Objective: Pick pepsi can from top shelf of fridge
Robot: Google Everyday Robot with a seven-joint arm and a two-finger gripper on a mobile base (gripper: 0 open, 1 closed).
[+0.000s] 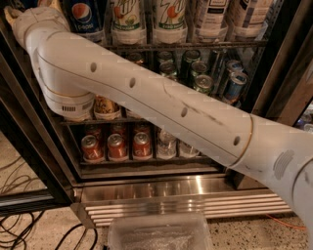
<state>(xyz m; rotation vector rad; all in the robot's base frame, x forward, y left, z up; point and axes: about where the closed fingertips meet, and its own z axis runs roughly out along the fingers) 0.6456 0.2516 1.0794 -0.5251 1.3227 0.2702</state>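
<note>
Your gripper (11,13) sits at the view's upper-left corner, just beside the pepsi can (86,18) standing upright on the top shelf (195,44) of the fridge (171,188); it is partly open.

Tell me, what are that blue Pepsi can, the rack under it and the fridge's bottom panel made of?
Pepsi can: likely aluminium, glossy printed blue skin. Top shelf: thin dark metal wire, apparently coated. Fridge base panel: ribbed stainless steel, by its brushed shine. The tool sits at the top left, beside the can.
</note>
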